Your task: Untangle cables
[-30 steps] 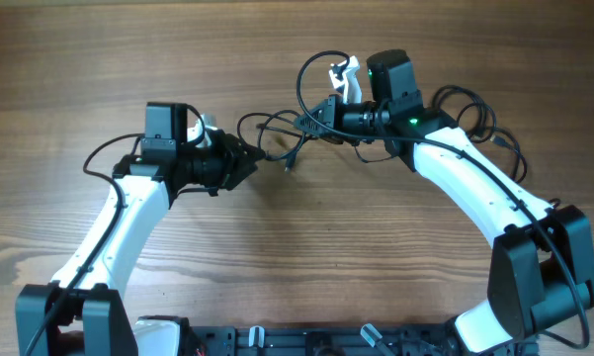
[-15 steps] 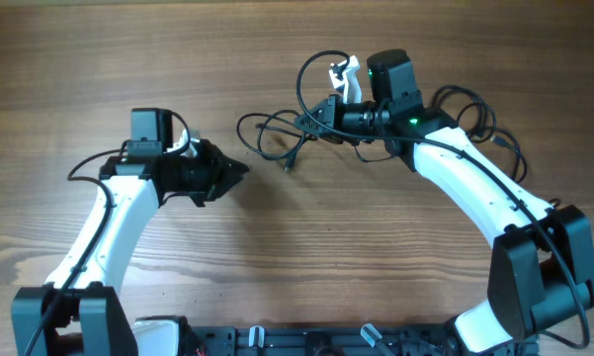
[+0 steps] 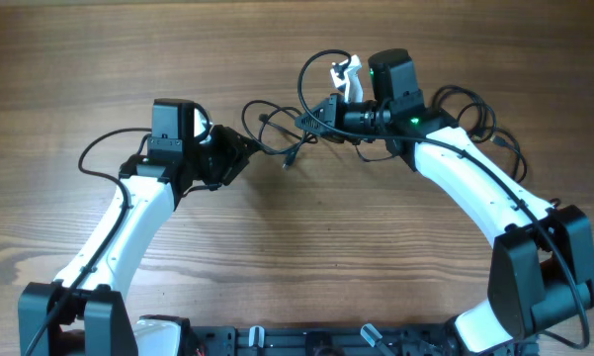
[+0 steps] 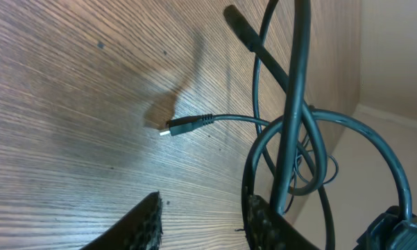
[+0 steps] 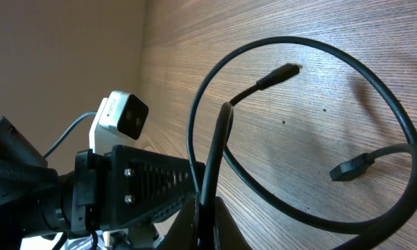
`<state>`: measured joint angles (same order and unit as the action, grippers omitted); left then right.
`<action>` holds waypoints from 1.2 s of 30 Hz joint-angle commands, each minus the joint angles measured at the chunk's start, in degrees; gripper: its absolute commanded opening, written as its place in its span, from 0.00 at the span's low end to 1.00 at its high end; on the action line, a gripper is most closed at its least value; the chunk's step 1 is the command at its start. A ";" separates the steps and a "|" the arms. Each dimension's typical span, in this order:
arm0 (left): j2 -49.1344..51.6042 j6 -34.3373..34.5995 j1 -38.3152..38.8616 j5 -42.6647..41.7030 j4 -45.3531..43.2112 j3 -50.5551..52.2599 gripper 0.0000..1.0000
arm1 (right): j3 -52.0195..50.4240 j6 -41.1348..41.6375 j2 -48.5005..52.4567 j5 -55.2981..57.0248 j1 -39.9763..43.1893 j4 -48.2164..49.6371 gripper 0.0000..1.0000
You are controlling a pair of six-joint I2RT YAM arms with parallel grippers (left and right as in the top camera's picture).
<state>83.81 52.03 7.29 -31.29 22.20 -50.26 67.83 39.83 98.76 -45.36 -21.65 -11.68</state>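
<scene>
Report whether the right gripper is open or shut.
Shut. In the right wrist view the right gripper has its fingers pressed together on a strand of the cables, with no gap visible between them.

On my feed the wooden worktop (image 3: 277,287) fills the whole overhead view, warm brown with long straight grain, evenly lit with a pale sheen showing in the wrist views, and I can see a plain beige wall (image 4: 395,48) beyond its edge.
</scene>
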 commanded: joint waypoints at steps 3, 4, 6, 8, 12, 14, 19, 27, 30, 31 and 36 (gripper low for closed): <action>0.35 1.70 0.48 -6.58 -4.17 -0.22 0.37 | 0.07 -0.66 -1.14 -1.18 -0.04 0.13 0.04; 0.35 2.54 0.48 -6.58 -5.11 -0.22 0.39 | 0.07 -0.66 -1.14 -1.18 -0.04 0.11 0.04; 0.37 2.69 0.50 -6.56 -6.54 -0.22 0.41 | 0.07 -0.63 -1.14 -1.18 -0.04 0.09 0.04; 0.37 2.67 0.74 -5.97 -6.54 -0.22 0.42 | 0.07 -0.63 -1.14 -1.18 -0.04 0.11 0.04; 0.37 2.67 2.97 -3.76 -6.19 -0.22 0.40 | 0.07 -0.61 -1.14 -1.20 -0.04 0.11 0.04; 0.39 2.69 4.63 -1.42 -6.10 -0.22 0.38 | 0.07 -0.57 -1.14 -1.20 -0.04 0.09 0.04; 1.20 5.27 8.57 2.91 -6.10 -0.22 0.27 | 0.07 -0.42 -1.14 -1.20 -0.04 0.11 0.04; 5.55 8.68 10.08 2.21 -6.10 -0.22 0.14 | 0.07 -0.42 -1.14 -1.20 -0.04 0.11 0.04; 5.51 8.72 8.96 -0.28 -6.56 -0.22 0.04 | 0.07 -0.66 -1.14 -1.18 -0.04 0.11 0.04; 5.49 8.72 8.31 -1.38 -6.56 -0.22 0.04 | 0.07 -0.70 -1.14 -1.16 -0.04 0.09 0.04; 5.44 8.39 2.47 -4.94 -3.63 -0.22 0.04 | 0.07 -0.83 -1.14 -0.94 -0.02 0.11 0.04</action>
<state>88.95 60.40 12.69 -33.58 16.71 -50.22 67.83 39.83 98.76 -45.39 -21.34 -11.86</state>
